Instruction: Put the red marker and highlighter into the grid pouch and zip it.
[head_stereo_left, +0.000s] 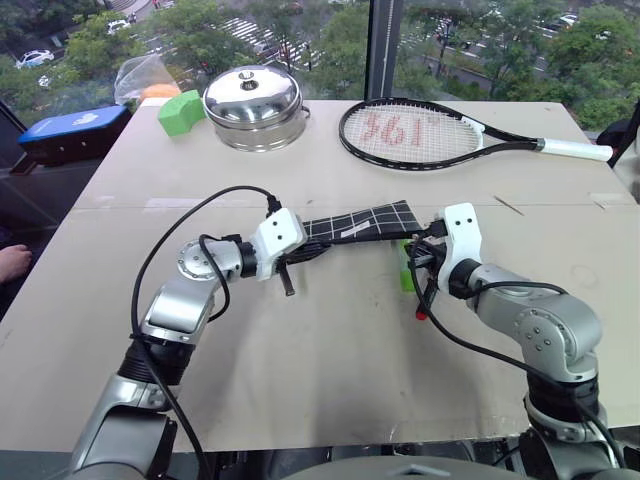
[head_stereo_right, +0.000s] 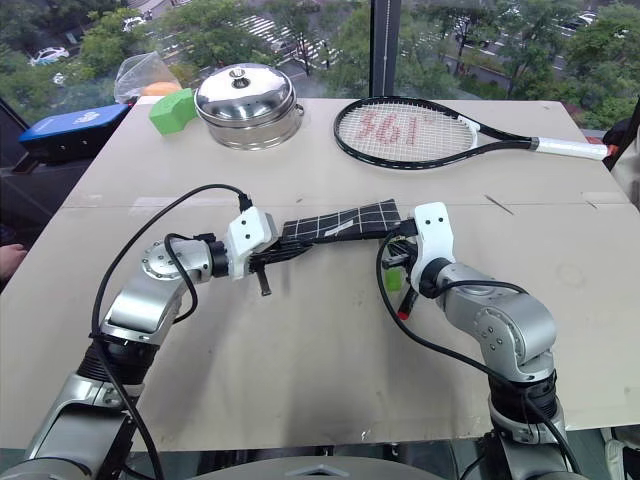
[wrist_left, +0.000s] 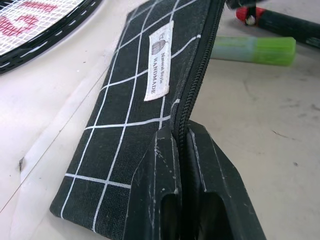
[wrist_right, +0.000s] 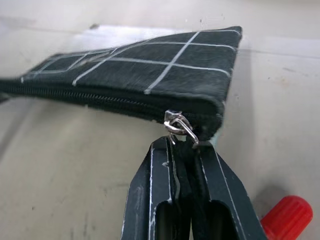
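The grid pouch hangs between both grippers: the left gripper clamps its zipper edge, the right gripper pinches the zipper pull. The highlighter and red marker lie on the table beneath, partly hidden.

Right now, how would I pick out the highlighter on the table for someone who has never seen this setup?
Start at the tennis racket at the far side of the table, then come nearer to the grid pouch held between the two grippers. The highlighter lies on the table just past the pouch's right end, beside the red marker. It is the short, chunky, light-green one.
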